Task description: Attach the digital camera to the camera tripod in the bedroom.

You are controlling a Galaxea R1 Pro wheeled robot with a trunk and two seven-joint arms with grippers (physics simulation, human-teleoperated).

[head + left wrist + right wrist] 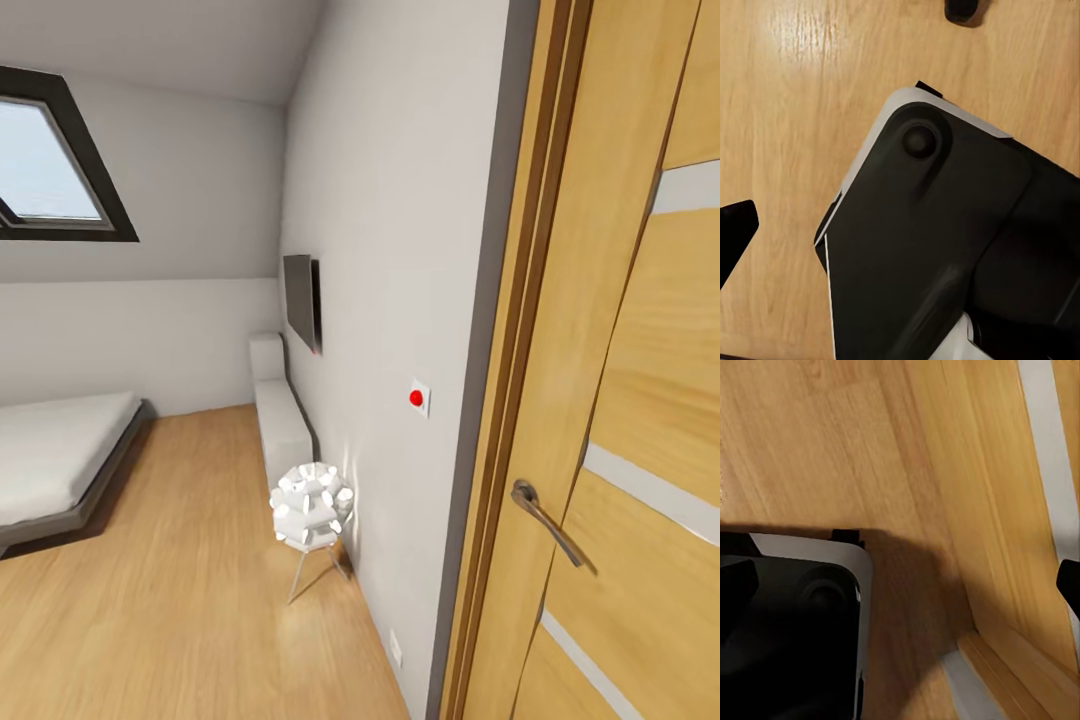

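The digital camera and the camera tripod are out of view. In the head view I look into the bedroom [180,560], with its light wood plank floor and pale grey walls. My left gripper [851,120] hangs over the floor, open, its dark fingertips [736,229] far apart and nothing between them. My right gripper [904,581] is also open and empty above the floor. One of its fingertips [1070,585] shows at the picture's edge.
A wooden door [640,400] with a metal handle [545,515] stands close on my right, beside a grey wall [400,250]. Further in are a grey bed [60,460], a white bench [280,420], a wall screen [300,300] and a white ball lamp [312,510] on thin legs.
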